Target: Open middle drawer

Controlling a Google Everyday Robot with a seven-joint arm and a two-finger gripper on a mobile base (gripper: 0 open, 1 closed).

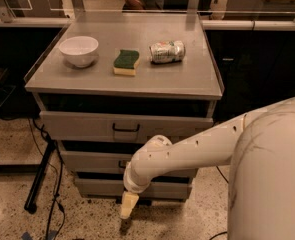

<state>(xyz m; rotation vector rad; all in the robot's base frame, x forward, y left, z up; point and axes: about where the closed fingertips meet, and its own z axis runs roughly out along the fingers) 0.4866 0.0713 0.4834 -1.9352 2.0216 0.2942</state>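
Low down, the pale claw [128, 204] hangs near the floor [87, 220], before the bottom drawer [98, 188]; whether it is apart or together cannot be told. Just above, the middle drawer [89, 161] sits partly behind the arm [187, 149].

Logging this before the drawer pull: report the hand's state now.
Hand: hanging low in front of the bottom drawer, below the middle drawer and off its pull; open or closed cannot be told.
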